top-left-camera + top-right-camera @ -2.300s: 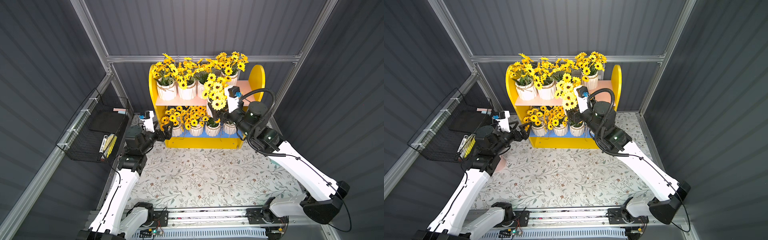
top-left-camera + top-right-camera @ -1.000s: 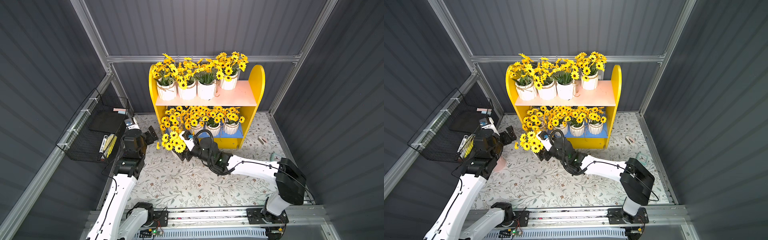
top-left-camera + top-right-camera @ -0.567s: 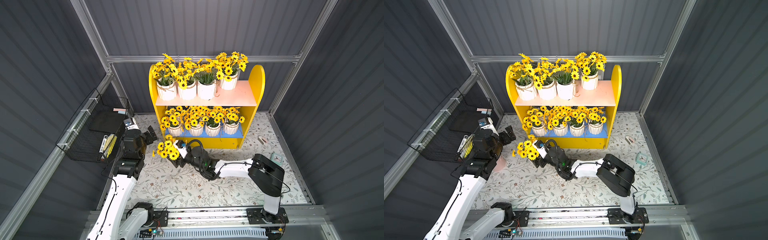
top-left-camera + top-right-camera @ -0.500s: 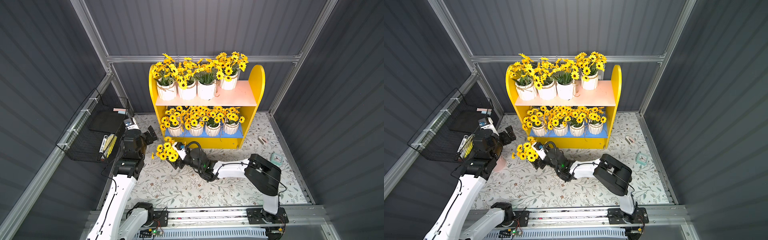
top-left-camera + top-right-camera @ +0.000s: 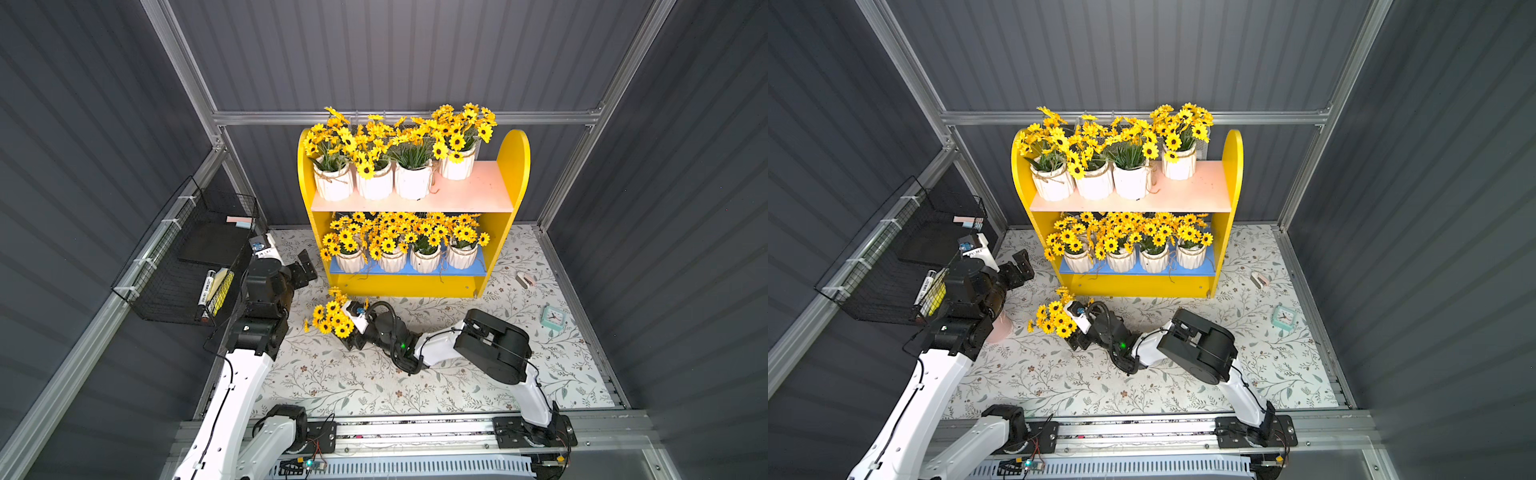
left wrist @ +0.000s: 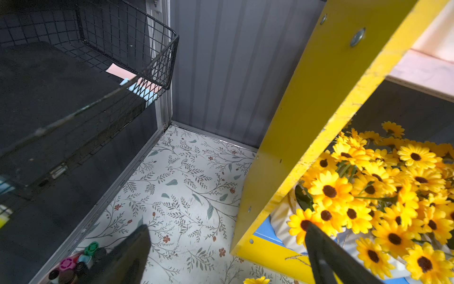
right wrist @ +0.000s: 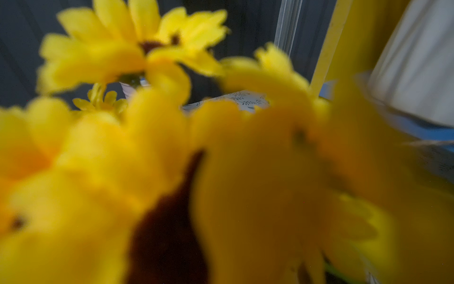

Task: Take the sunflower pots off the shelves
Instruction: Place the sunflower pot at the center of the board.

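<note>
The left gripper (image 5: 306, 268) gapes wide and empty, left of the yellow two-tier wooden shelves (image 5: 513, 166). Before their left end, low over the floral mat (image 5: 332, 386), the right gripper (image 5: 348, 333) clasps a sunflower pot (image 5: 332, 322) of yellow, dark-centred blooms, tilted left.

One sunflower pot (image 5: 332, 320) is at the tip of the right gripper (image 5: 353, 337). Beyond that gripper stand the shelves (image 5: 513, 166), four sunflower pots (image 5: 374, 183) on the upper board (image 5: 469, 193), four on the lower board (image 5: 478, 268). The left gripper (image 5: 304, 271) lies between the shelves and the wire basket (image 5: 174, 291).
</note>
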### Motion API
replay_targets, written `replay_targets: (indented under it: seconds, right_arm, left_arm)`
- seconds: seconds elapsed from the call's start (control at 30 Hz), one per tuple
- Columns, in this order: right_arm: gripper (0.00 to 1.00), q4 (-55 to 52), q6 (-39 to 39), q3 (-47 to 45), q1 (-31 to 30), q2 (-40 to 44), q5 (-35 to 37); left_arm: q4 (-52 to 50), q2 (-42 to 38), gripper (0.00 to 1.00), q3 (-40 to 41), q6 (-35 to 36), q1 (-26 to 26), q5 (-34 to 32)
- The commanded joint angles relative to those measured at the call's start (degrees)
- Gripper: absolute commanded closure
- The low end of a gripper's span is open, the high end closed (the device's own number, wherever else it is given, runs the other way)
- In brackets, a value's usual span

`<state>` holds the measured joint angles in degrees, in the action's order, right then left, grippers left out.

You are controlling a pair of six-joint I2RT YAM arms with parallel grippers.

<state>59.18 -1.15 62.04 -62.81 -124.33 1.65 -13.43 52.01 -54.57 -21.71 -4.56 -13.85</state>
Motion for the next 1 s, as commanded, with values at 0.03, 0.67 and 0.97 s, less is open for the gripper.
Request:
replay_targets:
  seconds: [0.03,0.67,0.97]
  right_arm:
    - [1.00,11.16,-2.73,-0.83,-0.74,-1.64,2.14]
    - [0.01,11.45,-5.27,-5.00,-2.05,-3.45,8.47]
    - [0.01,3.10,-2.18,-7.98,-2.01,3.03,4.49]
  left_arm:
    - [2.37,-1.78,0.01,1.08,0.10,0.43,1.94]
    - [4.44,-0.96,0.01,1.60,0.13,0.42,7.35]
    - [4.97,-1.12,0.01,1.52,0.13,0.50,8.86]
